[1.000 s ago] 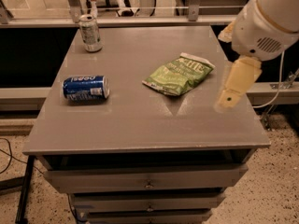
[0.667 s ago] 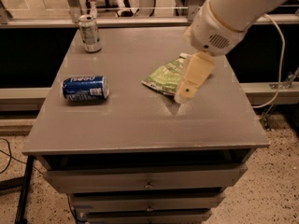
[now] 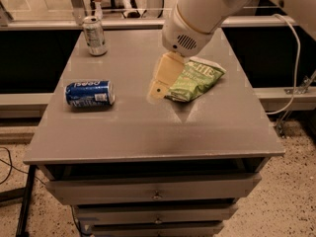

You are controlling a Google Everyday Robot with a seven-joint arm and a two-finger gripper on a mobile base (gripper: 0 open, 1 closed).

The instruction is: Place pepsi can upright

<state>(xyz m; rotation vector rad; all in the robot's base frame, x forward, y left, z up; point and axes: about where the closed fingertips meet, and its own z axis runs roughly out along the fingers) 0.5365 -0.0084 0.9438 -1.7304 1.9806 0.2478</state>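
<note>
Swing your end effector [image 3: 156, 87], its gripper open, from right of the lying pepsi can [image 3: 90, 93] to straddle its middle.

Single view, so no overlap to report. The camera sat high in front of the grey metal drawer cabinet [image 3: 148, 132] and looked down and forward across its flat top. Mid range: the whole top was in frame, plus the upper drawer fronts [image 3: 153, 189] and speckled floor [image 3: 286, 201] on both sides. The white robot arm [image 3: 207, 9] filled the top right. The cream gripper [image 3: 157, 85] hung over top centre, just beside the green crinkled chip bag [image 3: 197, 80].
</note>
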